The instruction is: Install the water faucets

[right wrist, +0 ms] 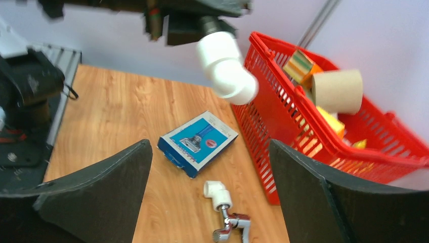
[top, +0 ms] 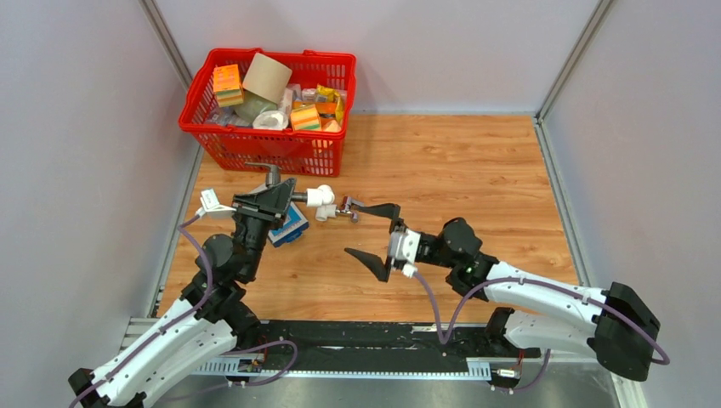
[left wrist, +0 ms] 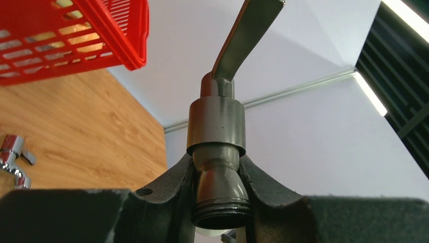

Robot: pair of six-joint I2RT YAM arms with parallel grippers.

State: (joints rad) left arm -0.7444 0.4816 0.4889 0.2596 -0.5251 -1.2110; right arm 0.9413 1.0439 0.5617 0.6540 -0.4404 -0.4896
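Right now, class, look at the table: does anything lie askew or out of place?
The chrome faucet, with its white elbow, lies on its side on the table beside the red basket; the blue box lies skewed nearby. Nothing looks spilled or broken.

Counting up now: two faucets, the dark grey faucet (left wrist: pixel 216 152) and the chrome faucet (right wrist: pixel 231 227). White elbow fittings, that's two as well, the first elbow (right wrist: pixel 227 68) and the second elbow (right wrist: pixel 217 192). One blue-and-white box (right wrist: pixel 197 143). One red basket (top: pixel 272 153), and inside it one cardboard roll (top: pixel 266 76) among a jumble too mixed to count. And two claws: left claw (left wrist: pixel 217 212), right claw (top: pixel 349 228).
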